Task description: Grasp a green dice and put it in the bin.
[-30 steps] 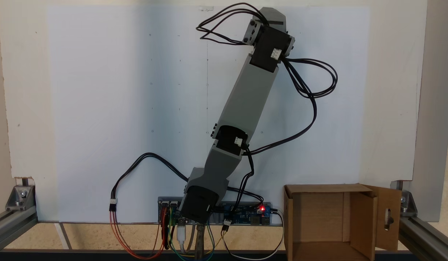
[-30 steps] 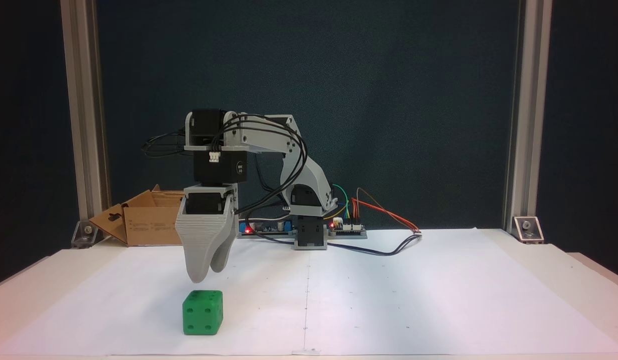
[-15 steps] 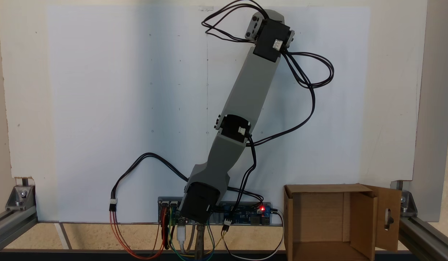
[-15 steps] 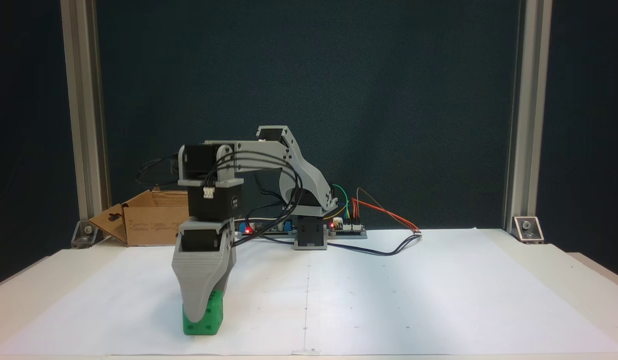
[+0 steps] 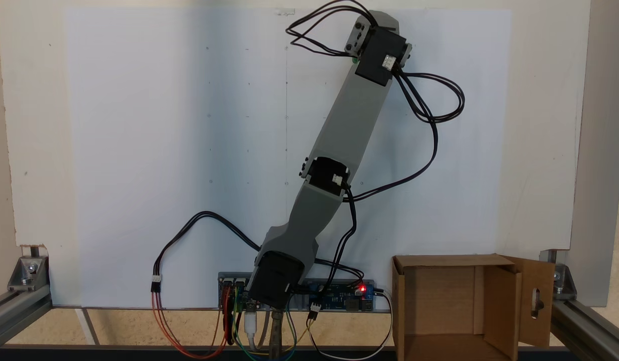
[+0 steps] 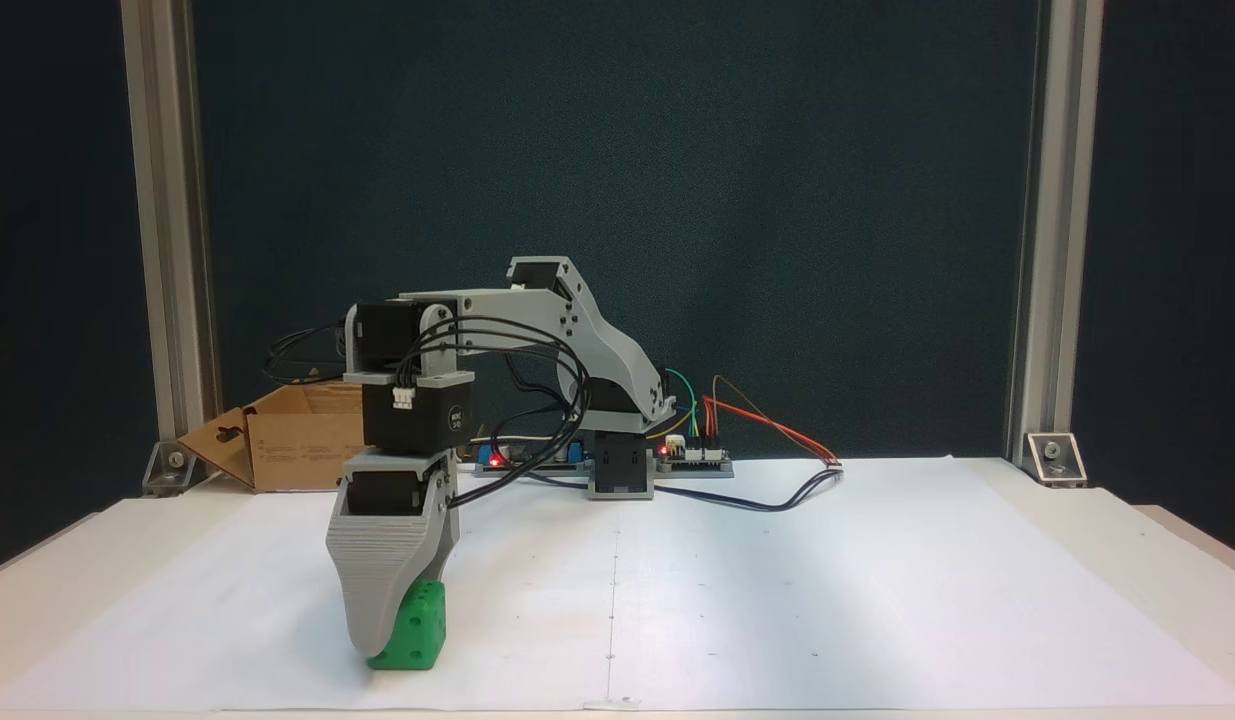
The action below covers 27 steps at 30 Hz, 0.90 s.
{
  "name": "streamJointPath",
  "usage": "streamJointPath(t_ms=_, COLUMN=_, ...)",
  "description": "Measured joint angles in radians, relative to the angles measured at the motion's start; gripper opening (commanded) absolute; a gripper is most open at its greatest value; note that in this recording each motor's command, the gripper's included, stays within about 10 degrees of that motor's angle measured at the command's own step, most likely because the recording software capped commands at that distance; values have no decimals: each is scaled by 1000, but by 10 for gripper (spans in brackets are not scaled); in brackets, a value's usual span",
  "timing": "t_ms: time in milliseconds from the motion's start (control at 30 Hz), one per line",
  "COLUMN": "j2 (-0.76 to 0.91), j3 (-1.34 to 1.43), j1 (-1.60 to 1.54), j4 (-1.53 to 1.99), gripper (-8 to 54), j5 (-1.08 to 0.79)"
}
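Evidently fingers straddle green dice, hidden from above.

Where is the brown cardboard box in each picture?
In a fixed view: the box is at the bottom right, to the right of the arm's base.
In a fixed view: the box is at the left, far back, to the left of the arm's base.
Shared landmark: the arm's base.

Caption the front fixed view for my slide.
Gripper lowered over the green dice on white paper, cardboard bin behind.
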Motion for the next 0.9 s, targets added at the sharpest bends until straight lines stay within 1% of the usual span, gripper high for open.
streamJointPath(t_ms=333, j2=-34, j3=0, j1=0, j4=-2, gripper=400, j5=0)
streamJointPath(t_ms=533, j2=-38, j3=0, j1=2, j4=-3, gripper=290, j5=0)
streamJointPath(t_ms=633, j2=-40, j3=0, j1=6, j4=-12, gripper=174, j5=0)
streamJointPath(t_ms=700, j2=-41, j3=-2, j1=8, j4=-21, gripper=116, j5=0)
streamJointPath(t_ms=900, j2=-43, j3=-12, j1=17, j4=-35, gripper=115, j5=0)
